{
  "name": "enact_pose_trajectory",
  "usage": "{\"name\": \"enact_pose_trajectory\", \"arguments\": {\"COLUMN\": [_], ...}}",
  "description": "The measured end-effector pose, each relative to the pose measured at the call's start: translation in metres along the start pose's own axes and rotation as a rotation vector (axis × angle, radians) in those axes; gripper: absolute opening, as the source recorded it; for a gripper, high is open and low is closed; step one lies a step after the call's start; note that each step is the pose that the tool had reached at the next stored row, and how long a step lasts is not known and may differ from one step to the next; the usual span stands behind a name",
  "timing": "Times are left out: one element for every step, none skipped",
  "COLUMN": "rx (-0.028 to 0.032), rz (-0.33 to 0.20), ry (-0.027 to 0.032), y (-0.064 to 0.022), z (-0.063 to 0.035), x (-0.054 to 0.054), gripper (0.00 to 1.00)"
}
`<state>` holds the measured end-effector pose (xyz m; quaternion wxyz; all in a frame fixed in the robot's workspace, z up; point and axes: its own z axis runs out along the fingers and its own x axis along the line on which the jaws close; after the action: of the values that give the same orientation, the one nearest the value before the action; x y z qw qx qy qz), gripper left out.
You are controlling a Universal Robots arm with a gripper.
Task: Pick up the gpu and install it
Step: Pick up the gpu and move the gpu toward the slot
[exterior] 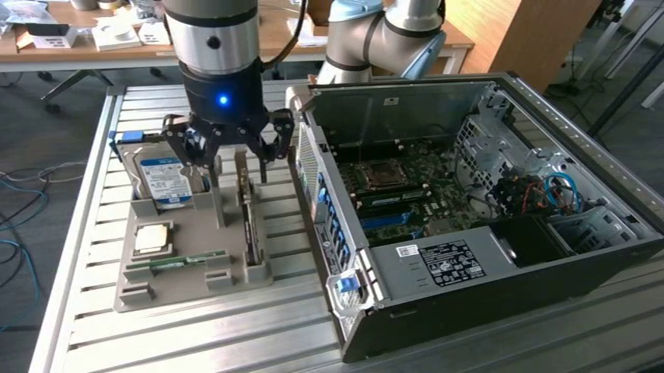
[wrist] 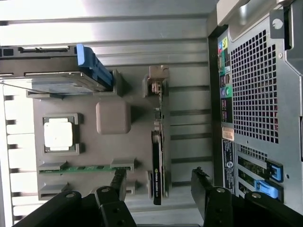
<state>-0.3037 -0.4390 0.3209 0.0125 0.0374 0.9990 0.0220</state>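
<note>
tray: grey holder on the slatted table, nearest.
gpu: thin dark card (silver bracket at its far end) standing on edge in the tray's slot, just beside the open computer case.
gripper: spread wide, empty, above the gpu, not touching it.

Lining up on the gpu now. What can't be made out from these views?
- Exterior view: gpu bracket end, partly behind the gripper.
- Exterior view: motherboard detail, too small and shadowed to pick out a slot.
- Wrist view: gpu's flat faces, since it is seen edge-on.
</note>
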Motion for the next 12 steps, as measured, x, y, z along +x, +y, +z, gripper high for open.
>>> {"name": "enact_pose_trajectory", "arguments": {"rx": [-0.0001,0.0,0.0,0.0,0.0,0.0,0.0,0.0,0.0,0.0,0.0,0.0001], "rz": [0.0,0.0,0.0,0.0,0.0,0.0,0.0,0.0,0.0,0.0,0.0,0.0], "ry": [-0.0001,0.0,0.0,0.0,0.0,0.0,0.0,0.0,0.0,0.0,0.0,0.0], "y": [-0.0001,-0.0001,-0.0002,-0.0003,-0.0004,-0.0004,-0.0005,-0.0006,-0.0007,-0.0007,-0.0008,-0.0009], "z": [0.0019,0.0038,0.0054,0.0068,0.0082,0.0097,0.0112,0.0129,0.0145,0.0161,0.0177,0.0193], "x": [0.0,0.0,0.0,0.0,0.0,0.0,0.0,0.0,0.0,0.0,0.0,0.0], "gripper": [0.66,0.66,0.66,0.66,0.66,0.66,0.66,0.66,0.66,0.66,0.66,0.66]}}
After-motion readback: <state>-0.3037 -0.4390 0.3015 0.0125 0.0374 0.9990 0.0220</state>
